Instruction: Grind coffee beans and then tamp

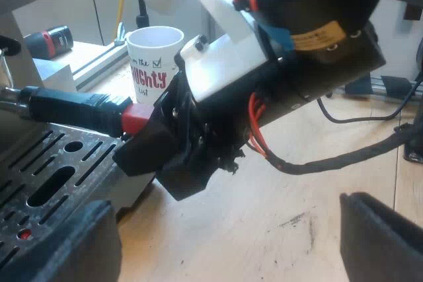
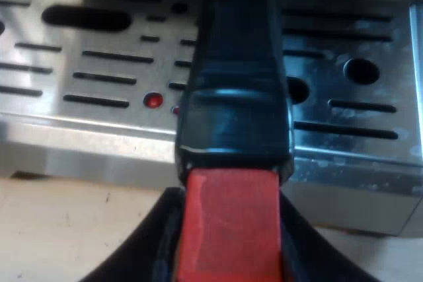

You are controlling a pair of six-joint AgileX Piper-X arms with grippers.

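A light wooden tabletop (image 1: 284, 236) carries everything here. On it stands a white ceramic mug (image 1: 155, 57) with red and black lettering, upright, its mouth open to view. Just beside the mug sits the brushed-steel espresso machine (image 1: 56, 166), resting straight on the wood. Its slotted metal drip tray (image 2: 86, 64) is the part nearest the mug's foot, and the tray's front wall comes down to the pale boards. Beyond the mug, on its far side, a silver aluminium rail (image 1: 99, 64) runs past; whether it lies on the wood cannot be told. Well apart from the mug, on the side away from the machine, a dark scuff mark (image 1: 301, 219) stains the tabletop.
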